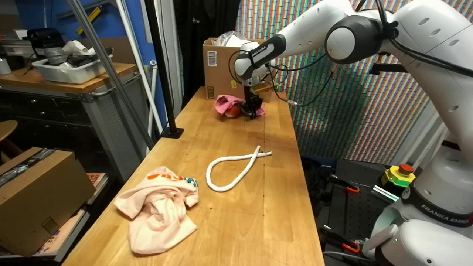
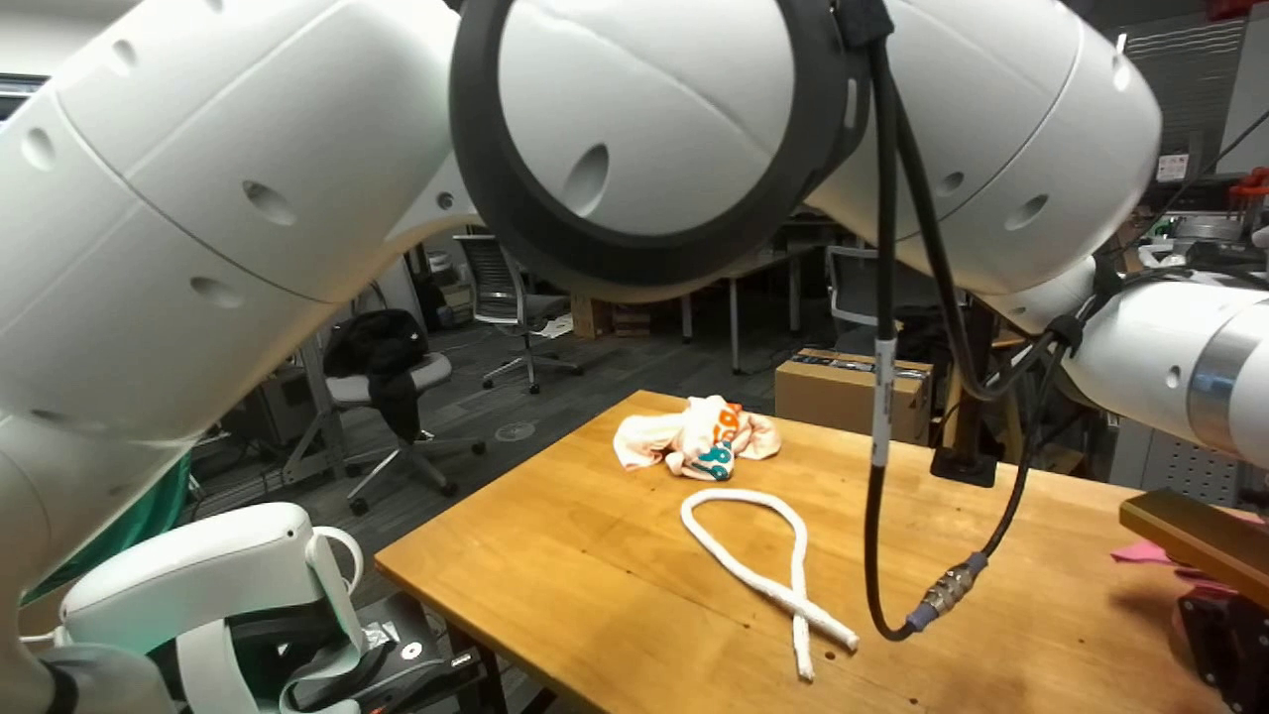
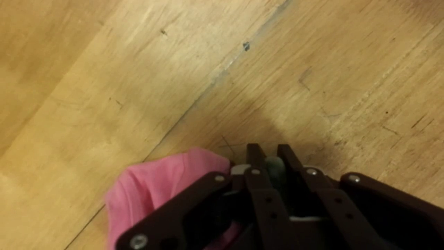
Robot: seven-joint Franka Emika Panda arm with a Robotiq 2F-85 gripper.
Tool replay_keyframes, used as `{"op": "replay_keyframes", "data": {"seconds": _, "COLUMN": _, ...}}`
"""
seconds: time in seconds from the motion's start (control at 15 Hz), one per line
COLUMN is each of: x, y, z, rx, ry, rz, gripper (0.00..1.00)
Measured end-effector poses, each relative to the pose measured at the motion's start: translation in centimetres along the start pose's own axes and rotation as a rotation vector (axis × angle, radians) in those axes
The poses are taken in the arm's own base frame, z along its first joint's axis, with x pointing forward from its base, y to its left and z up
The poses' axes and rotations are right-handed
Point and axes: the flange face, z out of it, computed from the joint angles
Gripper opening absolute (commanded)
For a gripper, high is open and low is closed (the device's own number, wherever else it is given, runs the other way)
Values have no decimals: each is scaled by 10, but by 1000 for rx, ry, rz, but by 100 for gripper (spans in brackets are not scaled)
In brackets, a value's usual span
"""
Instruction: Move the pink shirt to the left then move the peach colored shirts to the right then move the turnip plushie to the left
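Note:
At the far end of the table, my gripper [image 1: 252, 115] points down beside the red-orange turnip plushie [image 1: 233, 111]. In the wrist view the fingers of the gripper [image 3: 268, 147] stand close together with the plushie's green tip [image 3: 275, 168] between them; its round body is hidden there. The pink shirt [image 1: 226, 102] lies crumpled behind the plushie and gripper, and its fold [image 3: 163, 177] shows left of the fingers. A peach colored shirt [image 1: 160, 214] with bright lettering is bunched near the opposite end of the table; this peach shirt [image 2: 694, 436] is in both exterior views.
A white rope loop [image 1: 211, 173] lies mid-table between the peach shirt and the gripper. Behind the pink shirt stands a cardboard box [image 1: 221, 70]. A black post [image 1: 172, 132] rises from the table's edge. Arm cables [image 2: 877, 535] hang above the table.

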Motion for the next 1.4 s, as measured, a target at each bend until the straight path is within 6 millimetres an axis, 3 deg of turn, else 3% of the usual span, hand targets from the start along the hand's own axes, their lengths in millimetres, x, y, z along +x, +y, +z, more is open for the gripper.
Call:
{"op": "replay_keyframes", "data": {"seconds": 0.27, "x": 1, "y": -15, "z": -14, "rx": -1, "ry": 30, "rz": -21, "gripper": 17}}
{"op": "replay_keyframes", "data": {"seconds": 0.67, "x": -10, "y": -73, "z": -82, "rx": 17, "ry": 139, "rz": -98, "gripper": 18}}
{"op": "replay_keyframes", "data": {"seconds": 0.87, "x": -18, "y": -90, "z": -105, "rx": 36, "ry": 175, "rz": -119, "gripper": 18}}
{"op": "replay_keyframes", "data": {"seconds": 1.4, "x": -42, "y": -119, "z": -134, "rx": 79, "ry": 236, "rz": -183, "gripper": 17}}
